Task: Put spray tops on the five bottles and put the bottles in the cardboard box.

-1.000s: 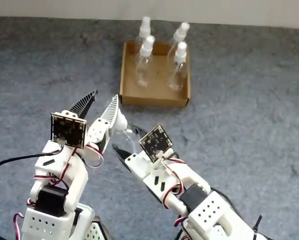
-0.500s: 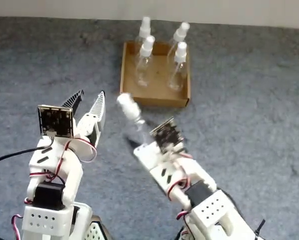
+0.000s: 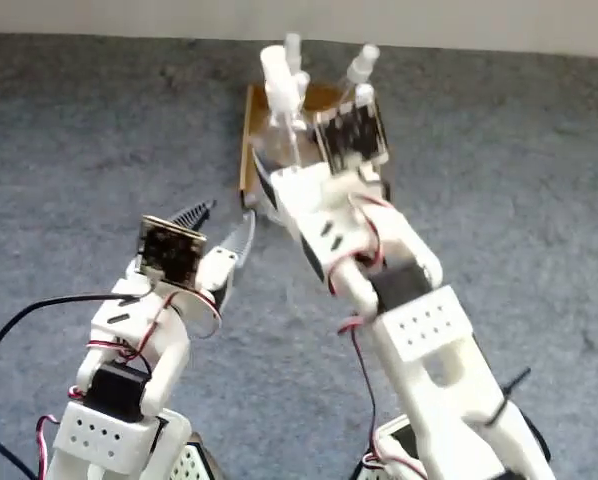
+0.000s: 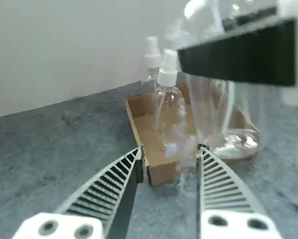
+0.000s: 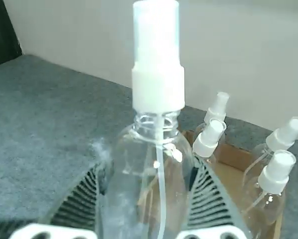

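- Apparently the last step: carrying the fifth bottle, spray top on, clamped in the right claw, raised over the cardboard box.
- Four capped bottles standing inside already.
- Left claw spread apart, empty, high over the worktop, just short of the box.
- Next, probably: lower into a free spot clear of the neighbours, then release.

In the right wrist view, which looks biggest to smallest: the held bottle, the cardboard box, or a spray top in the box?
1. the held bottle, though it is nearest the camera
2. the cardboard box, partly hidden
3. the spray top
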Action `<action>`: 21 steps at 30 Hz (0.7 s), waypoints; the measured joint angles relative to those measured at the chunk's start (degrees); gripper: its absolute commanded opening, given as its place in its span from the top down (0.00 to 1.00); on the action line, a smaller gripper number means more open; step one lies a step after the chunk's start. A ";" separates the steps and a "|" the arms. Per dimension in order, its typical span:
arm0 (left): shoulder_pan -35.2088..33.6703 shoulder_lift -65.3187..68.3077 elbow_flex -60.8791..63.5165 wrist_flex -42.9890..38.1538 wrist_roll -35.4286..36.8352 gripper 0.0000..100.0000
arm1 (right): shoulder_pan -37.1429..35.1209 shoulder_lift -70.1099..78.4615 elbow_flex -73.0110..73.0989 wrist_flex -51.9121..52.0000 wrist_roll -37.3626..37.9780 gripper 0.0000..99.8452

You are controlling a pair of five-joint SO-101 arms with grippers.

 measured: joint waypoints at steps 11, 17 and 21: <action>1.85 0.09 0.00 1.76 -0.62 0.82 | -0.62 8.09 -10.55 11.69 -5.71 1.00; 2.37 0.09 0.00 1.76 -0.62 0.82 | -4.40 8.09 -16.35 22.24 -5.54 1.00; 2.37 0.09 0.00 1.76 -0.62 0.82 | -8.44 8.09 -19.69 29.10 -5.54 1.00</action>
